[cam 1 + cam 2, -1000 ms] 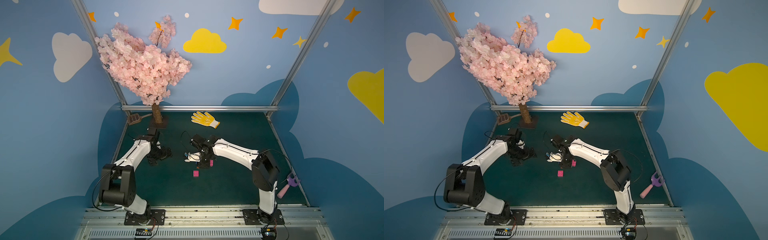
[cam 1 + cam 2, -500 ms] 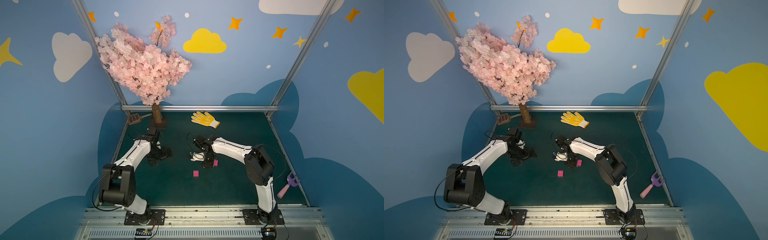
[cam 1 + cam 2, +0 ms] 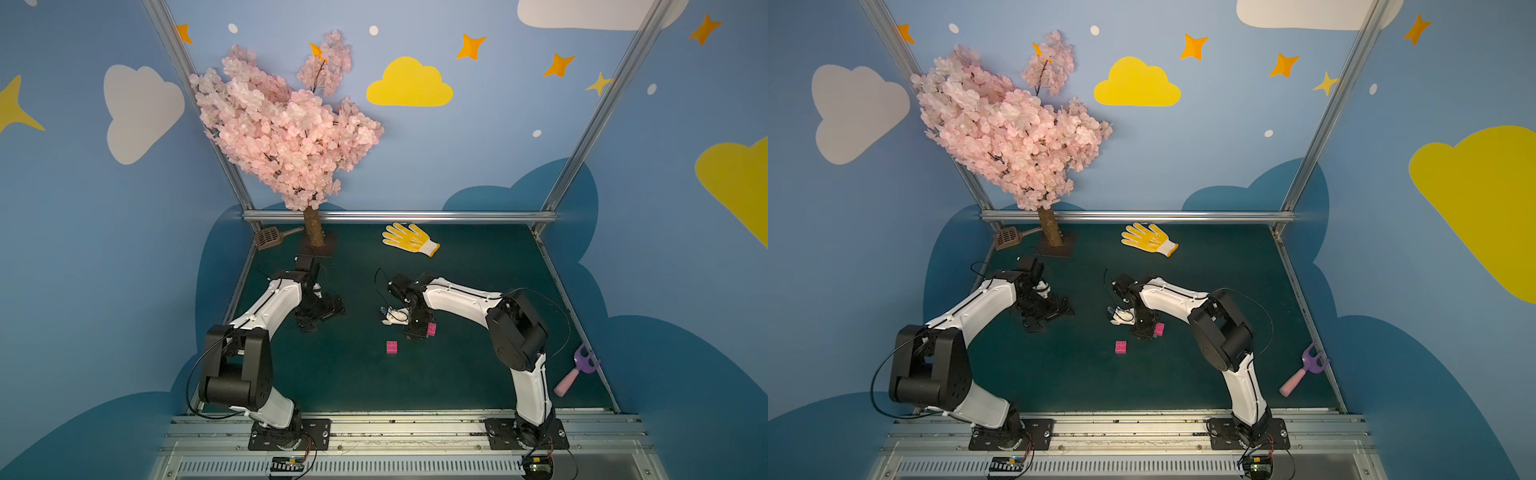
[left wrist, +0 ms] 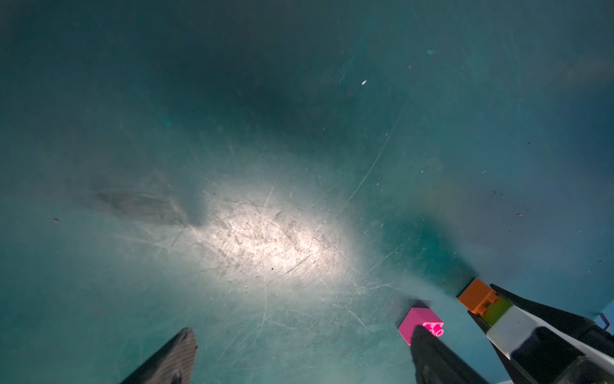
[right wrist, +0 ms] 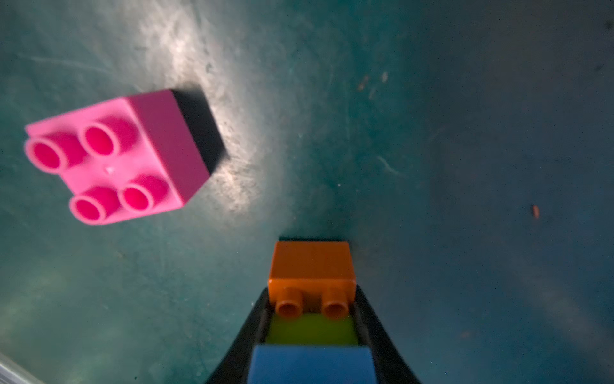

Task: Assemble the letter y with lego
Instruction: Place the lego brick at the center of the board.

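Note:
My right gripper [image 5: 311,296] is shut on a stack of lego: an orange brick [image 5: 311,266] at the tip, a lime green brick [image 5: 312,329] behind it and a blue brick [image 5: 312,364] nearest the palm. The orange end sits low at the mat. A loose pink brick [image 3: 391,346] [image 5: 113,156] stands studs up beside it. Another pink brick [image 3: 432,328] shows right against the right gripper [image 3: 417,332]; I cannot tell whether it is attached. My left gripper [image 4: 304,345] [image 3: 322,311] stands open and empty, apart to the left. No whole letter y is in view.
A yellow glove [image 3: 409,239] lies at the back. The cherry tree [image 3: 286,137] stands on its base [image 3: 318,245] at the back left, with a brown scoop [image 3: 270,237] beside it. A purple and pink toy fork [image 3: 577,370] lies by the right edge.
My right arm has swung its elbow inward and the gripper has shifted slightly right with the stack; the pink brick beside it moved along. The loose pink brick and the left arm have stayed still.

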`<state>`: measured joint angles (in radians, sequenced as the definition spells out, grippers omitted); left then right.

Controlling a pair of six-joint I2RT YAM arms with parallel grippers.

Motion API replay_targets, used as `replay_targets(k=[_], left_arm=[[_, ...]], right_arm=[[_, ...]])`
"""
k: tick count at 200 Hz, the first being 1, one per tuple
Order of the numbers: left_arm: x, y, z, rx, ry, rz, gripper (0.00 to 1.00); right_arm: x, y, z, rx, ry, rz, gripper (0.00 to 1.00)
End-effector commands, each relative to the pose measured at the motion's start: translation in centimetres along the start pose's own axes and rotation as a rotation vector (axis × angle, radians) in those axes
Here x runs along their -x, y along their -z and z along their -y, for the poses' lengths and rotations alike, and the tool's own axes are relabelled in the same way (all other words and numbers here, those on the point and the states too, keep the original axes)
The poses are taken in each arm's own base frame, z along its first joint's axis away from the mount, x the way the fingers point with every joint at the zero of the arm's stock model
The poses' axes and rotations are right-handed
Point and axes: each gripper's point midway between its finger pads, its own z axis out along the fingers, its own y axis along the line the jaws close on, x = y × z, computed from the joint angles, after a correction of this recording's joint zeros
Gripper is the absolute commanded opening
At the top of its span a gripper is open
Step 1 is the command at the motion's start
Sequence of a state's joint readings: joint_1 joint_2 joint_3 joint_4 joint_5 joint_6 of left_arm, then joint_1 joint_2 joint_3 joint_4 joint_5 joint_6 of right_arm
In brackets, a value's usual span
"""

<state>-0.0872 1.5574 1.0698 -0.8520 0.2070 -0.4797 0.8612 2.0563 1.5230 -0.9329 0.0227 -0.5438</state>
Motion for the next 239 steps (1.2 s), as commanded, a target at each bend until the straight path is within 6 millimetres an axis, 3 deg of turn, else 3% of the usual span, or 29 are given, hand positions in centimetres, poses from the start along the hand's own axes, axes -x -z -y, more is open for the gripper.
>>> replay_targets(k=[1, 171, 239], left_arm=[[-0.4, -0.3, -0.3, 0.000, 0.018, -0.019, 1.00], [-0.3, -0.3, -0.5, 0.002, 0.026, -0.020, 1.00], [-0.4, -0.3, -0.6, 0.004, 0.028, -0.020, 1.00]], right_arm=[[0.0, -0.9, -0.6, 0.024, -0.010, -0.014, 0.13], [0.7, -1.3, -1.4, 0.039, -0.011, 0.011, 0.30], [0.9, -1.3, -1.6, 0.045, -0.011, 0.024, 0.32]])
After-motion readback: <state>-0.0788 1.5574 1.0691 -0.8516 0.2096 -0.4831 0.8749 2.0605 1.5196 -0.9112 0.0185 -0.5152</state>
